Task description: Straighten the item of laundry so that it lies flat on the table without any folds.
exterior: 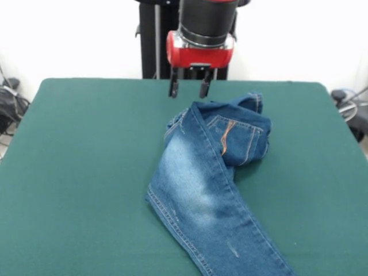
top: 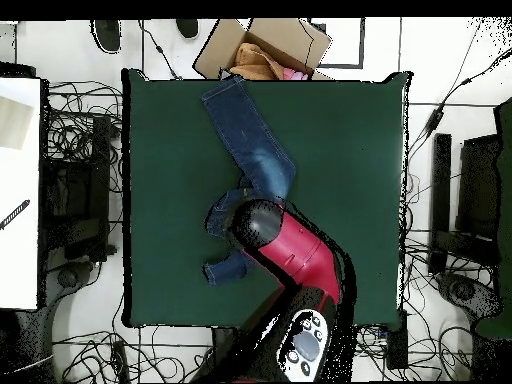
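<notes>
Faded denim jeans [exterior: 201, 190], matt cloth table [exterior: 86, 172]

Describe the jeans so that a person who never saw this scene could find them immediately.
Look at the big dark green table. Below the red and black gripper lie small blue jeans, folded, with a pale faded patch and orange stitching. Nothing else lies on the cloth.

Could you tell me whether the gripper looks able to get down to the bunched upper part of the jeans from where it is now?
Probably yes: the open gripper hangs just above and behind the folded jeans, with nothing between them.
</notes>
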{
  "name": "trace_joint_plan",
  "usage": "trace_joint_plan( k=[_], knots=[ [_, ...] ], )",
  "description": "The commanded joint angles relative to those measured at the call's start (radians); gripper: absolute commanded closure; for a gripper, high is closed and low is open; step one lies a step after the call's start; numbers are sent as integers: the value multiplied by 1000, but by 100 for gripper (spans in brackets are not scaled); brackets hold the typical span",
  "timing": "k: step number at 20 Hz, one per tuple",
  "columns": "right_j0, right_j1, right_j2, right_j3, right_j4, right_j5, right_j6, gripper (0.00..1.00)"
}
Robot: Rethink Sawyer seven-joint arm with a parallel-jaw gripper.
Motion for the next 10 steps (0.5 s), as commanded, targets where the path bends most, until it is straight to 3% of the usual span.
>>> trace_joint_plan(
  k=[1,10],
  knots=[
    [-31,55,102,-32,-11,2,277,0],
    [-51,83,147,-6,-3,-113,266,0]
  ],
)
